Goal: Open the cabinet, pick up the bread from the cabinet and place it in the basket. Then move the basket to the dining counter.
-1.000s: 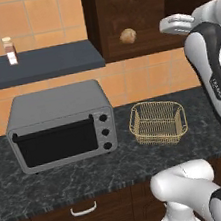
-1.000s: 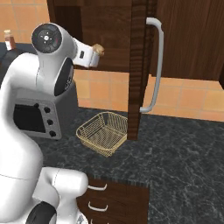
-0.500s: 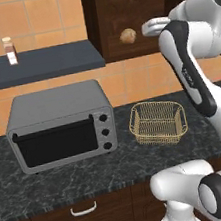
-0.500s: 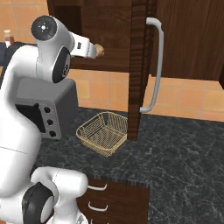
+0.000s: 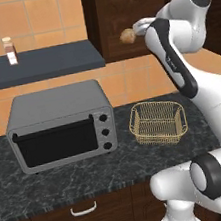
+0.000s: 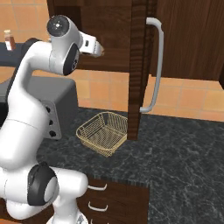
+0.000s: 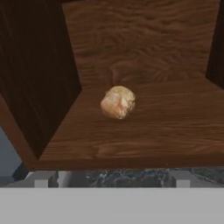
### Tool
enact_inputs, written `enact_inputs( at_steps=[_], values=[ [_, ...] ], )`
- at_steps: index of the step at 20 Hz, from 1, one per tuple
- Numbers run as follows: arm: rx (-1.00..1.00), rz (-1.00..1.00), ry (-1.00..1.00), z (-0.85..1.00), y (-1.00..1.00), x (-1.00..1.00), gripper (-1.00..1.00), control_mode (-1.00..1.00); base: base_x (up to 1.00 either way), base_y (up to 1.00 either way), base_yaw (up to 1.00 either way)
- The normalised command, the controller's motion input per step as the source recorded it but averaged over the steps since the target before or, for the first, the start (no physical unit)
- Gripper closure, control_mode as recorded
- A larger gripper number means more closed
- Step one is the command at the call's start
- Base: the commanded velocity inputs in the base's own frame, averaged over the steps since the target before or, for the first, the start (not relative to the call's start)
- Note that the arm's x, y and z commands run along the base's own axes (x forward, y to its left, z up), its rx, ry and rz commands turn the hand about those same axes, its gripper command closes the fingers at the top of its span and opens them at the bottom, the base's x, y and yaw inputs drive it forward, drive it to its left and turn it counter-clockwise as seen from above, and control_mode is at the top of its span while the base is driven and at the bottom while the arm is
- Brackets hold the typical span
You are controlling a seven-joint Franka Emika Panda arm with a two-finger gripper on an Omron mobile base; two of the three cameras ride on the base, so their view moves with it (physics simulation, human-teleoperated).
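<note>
Even, diffuse light is being cast across the rendered kitchen, with no glare showing. The inside of the cabinet (image 7: 144,52) is being left dim, its side walls darkest, while the bread (image 7: 118,102) is being picked out by soft light. A faint shadow is being thrown under the basket (image 5: 157,123). Edges are being rendered slightly soft throughout.

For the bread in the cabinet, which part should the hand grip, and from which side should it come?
Grip the bread across its round middle, one finger on each side, coming straight in through the open front of the cabinet. It is a small, lumpy roll sitting alone on the shelf, with free space on both sides. The wall on its left in the hand view is the nearer one, so probably stay centred.
</note>
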Motion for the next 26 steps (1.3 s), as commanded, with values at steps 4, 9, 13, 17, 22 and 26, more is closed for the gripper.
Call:
enact_inputs(
  at_steps=[4,9,13,17,22,26],
  values=[
    [0.00,0.00,0.04,-0.04,0.09,0.54,-1.00,-1.00,0.00,0.00,0.00],
    [0.00,0.00,0.05,-0.04,0.04,0.50,-1.00,-1.00,0.00,0.00,0.00],
    [0.00,0.00,0.06,-0.12,0.01,0.49,-1.00,-1.00,0.00,0.00,0.00],
    [0.00,0.00,0.08,-0.23,0.00,0.51,-1.00,-1.00,0.00,0.00,0.00],
    [0.00,0.00,0.02,-0.06,0.02,0.50,-1.00,-1.00,0.00,0.00,0.00],
    [0.00,0.00,0.05,-0.13,0.07,0.54,-1.00,-1.00,0.00,0.00,0.00]
  ],
)
